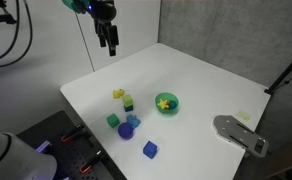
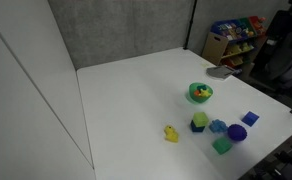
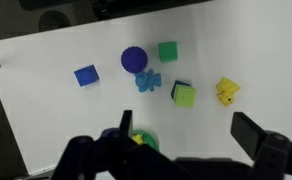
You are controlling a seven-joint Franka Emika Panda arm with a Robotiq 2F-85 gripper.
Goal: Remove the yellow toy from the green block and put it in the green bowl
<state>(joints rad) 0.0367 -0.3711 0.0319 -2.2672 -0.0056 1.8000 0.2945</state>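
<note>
Wrist view, from the left: a blue cube (image 3: 86, 75), a blue ball (image 3: 134, 59), a pale blue piece (image 3: 148, 81), a teal cube (image 3: 167, 51), the green block (image 3: 184, 95) and a yellow piece (image 3: 227, 91) are seen spread over the white table (image 3: 46, 110). Below them, the bowl (image 3: 146, 142) is largely covered by the gripper (image 3: 184, 125), whose jaws are spread wide with nothing held between them. In an exterior view the gripper (image 1: 109, 42) is shown raised above the table's far side, well apart from every object. There the yellow toy (image 1: 164, 101) is seen lying outside the bowl (image 1: 174, 108), near the green block (image 1: 128, 102). A grey object (image 1: 241, 135) lies at the right edge. Only in an exterior view is a toy shelf (image 2: 236, 40) shown beyond the table.
</note>
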